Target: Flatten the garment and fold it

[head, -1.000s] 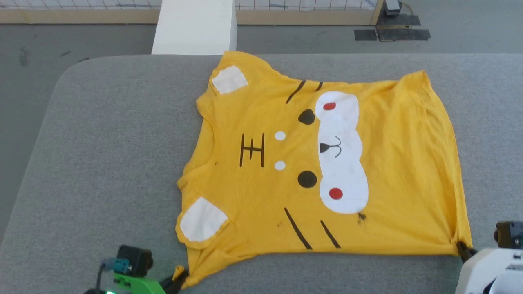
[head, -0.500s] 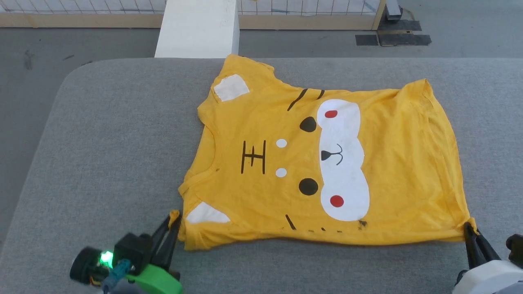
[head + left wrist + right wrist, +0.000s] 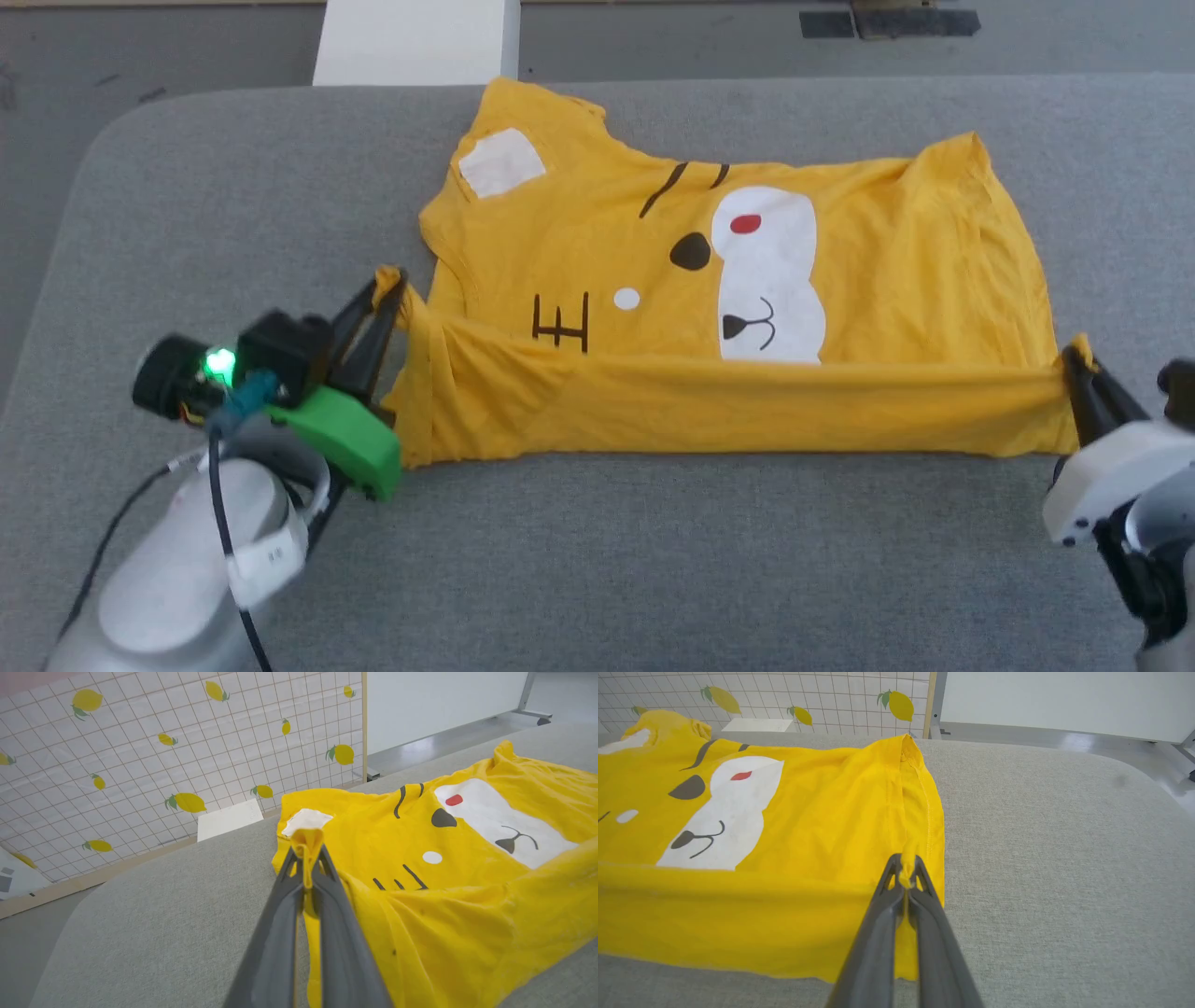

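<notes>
worktop (image 3: 233, 233): grey, rounded corners, carries the garment across centre and right; white block (image 3: 415, 42) at the far edge.
garment (image 3: 896, 280): yellow T-shirt, print side up, collar toward robot's left, hem toward right. Near half raised and drawn over the far half as a taut band between both grippers.
change vs 1 s ago: then flat, whole face print showing. Now near eye dot, near red dot, near white patch and near whisker lines covered; white snout patch cut off halfway by the folded band. Near fold line resting on the worktop.
camera: head view shifted too, far block and floor tape sit higher in it.
left gripper (image 3: 390, 280): fingers clamped together on a bunched bit of yellow fabric at the near sleeve/shoulder corner; up from the bottom edge of the head view to mid-height.
right gripper (image 3: 1074, 353): fingers clamped together on the near hem corner, small fabric tuft poking past the tips; likewise carried farther over the worktop.
</notes>
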{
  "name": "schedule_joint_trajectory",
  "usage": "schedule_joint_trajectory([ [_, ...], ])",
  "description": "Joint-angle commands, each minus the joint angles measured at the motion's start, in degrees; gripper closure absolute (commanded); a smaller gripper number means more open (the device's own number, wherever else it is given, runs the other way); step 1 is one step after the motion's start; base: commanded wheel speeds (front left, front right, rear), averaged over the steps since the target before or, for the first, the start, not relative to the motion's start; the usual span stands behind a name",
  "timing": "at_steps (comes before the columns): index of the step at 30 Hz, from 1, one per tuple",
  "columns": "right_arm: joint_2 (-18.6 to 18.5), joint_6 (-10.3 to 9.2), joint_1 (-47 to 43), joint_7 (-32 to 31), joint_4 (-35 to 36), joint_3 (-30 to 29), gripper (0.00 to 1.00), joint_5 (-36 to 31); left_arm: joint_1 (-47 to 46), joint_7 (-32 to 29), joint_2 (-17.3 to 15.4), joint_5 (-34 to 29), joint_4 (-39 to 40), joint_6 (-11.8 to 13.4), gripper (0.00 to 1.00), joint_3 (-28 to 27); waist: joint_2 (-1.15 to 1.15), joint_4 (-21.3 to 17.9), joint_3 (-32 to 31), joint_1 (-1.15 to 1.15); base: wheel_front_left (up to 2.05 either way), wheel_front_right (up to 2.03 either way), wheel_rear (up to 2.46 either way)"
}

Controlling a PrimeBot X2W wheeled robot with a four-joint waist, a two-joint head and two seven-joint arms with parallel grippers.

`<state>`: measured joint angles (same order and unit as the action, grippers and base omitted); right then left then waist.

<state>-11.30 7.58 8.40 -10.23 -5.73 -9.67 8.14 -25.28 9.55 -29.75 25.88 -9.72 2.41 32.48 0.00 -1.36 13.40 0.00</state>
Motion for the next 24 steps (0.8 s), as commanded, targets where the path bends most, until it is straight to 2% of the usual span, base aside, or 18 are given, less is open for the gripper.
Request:
schedule_joint_trajectory([
  [1,-0.6,-0.09,2.4,-0.9,-1.0,0.1,1.0,0.4,-2.6,-0.7,0.2,0.4,-1.3,-0.8,1.0,-0.2,0.0,-0.9,2.9,0.0,0.0,0.0,0.0],
  [8,-1.0,-0.09,11.2,-7.2,-6.7,-0.8,1.0,0.3,-10.4,-5.6,1.0,4.2,-8.6,-5.8,1.0,-0.4,0.0,-1.7,7.8,0.0,0.0,0.0,0.0],
  [12,-1.0,-0.09,14.8,-12.5,-9.3,0.0,1.0,0.3,-12.8,-12.0,1.6,8.8,-14.2,-7.8,1.0,-0.3,0.0,-2.2,10.0,0.0,0.0,0.0,0.0],
  [20,-0.5,-0.09,18.5,-25.2,-12.4,0.0,1.0,1.7,-11.9,-27.3,2.5,20.7,-20.1,-9.3,1.0,-0.4,0.0,-2.6,11.3,0.0,0.0,0.0,0.0],
  [22,-0.1,-0.09,18.4,-27.8,-12.0,-0.5,1.0,2.2,-11.2,-28.7,3.1,22.6,-19.9,-9.1,1.0,-0.9,0.0,-2.3,10.8,0.0,0.0,0.0,0.0],
  [23,0.0,-0.09,18.2,-28.4,-11.5,-0.8,0.94,2.2,-11.0,-27.9,3.1,22.7,-19.5,-8.8,0.77,-1.2,0.0,-2.2,10.5,0.0,0.0,0.0,0.0],
  [24,0.2,-0.09,18.0,-28.4,-10.7,-1.1,0.62,2.3,-10.9,-25.6,3.0,21.9,-18.9,-8.3,0.1,-1.7,0.0,-2.0,10.1,0.0,0.0,0.0,0.0],
])
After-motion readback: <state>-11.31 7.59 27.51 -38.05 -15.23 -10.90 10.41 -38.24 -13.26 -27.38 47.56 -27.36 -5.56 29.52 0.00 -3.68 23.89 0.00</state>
